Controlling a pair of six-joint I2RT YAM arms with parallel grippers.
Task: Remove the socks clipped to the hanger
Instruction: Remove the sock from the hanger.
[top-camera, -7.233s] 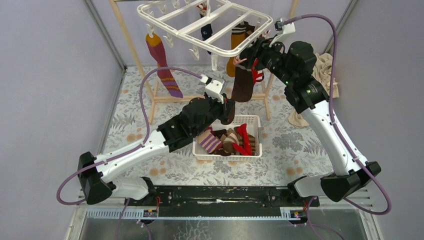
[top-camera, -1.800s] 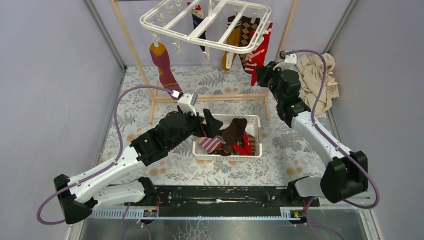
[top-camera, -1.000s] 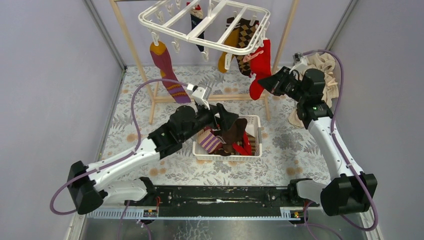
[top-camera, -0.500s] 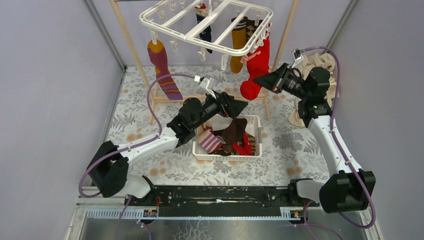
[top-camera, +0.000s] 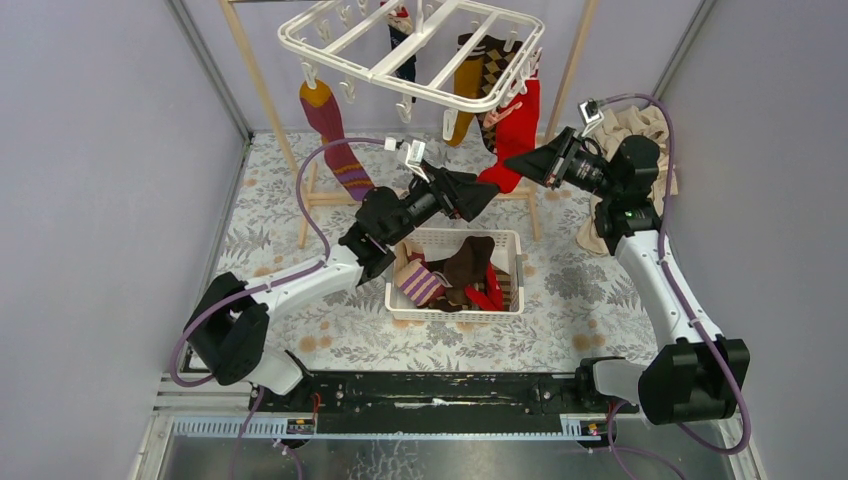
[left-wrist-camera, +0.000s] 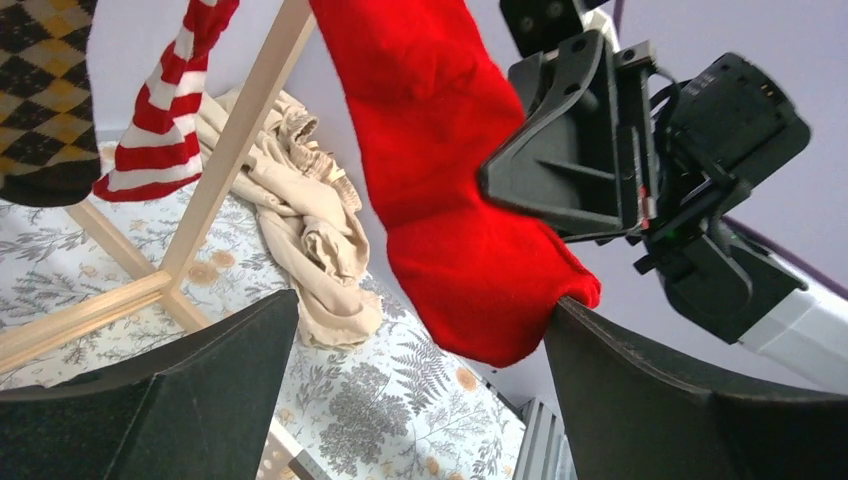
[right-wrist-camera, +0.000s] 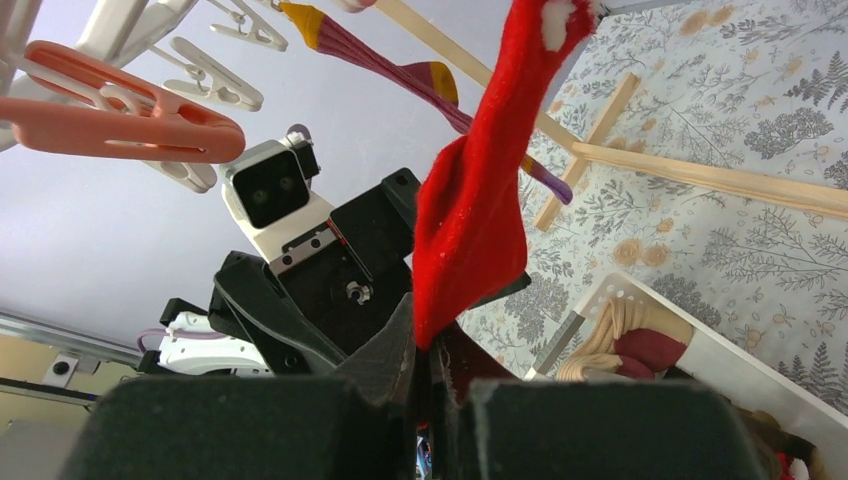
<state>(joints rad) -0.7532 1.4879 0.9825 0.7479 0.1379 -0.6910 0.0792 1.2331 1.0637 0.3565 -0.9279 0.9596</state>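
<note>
Socks (top-camera: 490, 65) hung from the large white plastic drying hanger (top-camera: 297, 42) above the floral worktop (top-camera: 580, 280). The plain red sock (top-camera: 515, 125) dropped slantwise from the hanger's right rim. My right gripper (right-wrist-camera: 432, 355) was pinched shut on that sock's lower end. My left gripper (left-wrist-camera: 420, 330) gaped wide and held nothing. Its fingers stood either side of the same end, and the right gripper's black body was just beyond, so there was little room between us. A wooden pole (left-wrist-camera: 238, 140) crossed close behind, with crumpled beige cloth (left-wrist-camera: 320, 240) at its foot. Below sat the white perforated basket (top-camera: 450, 314) of socks, with bare worktop all round it.
</note>
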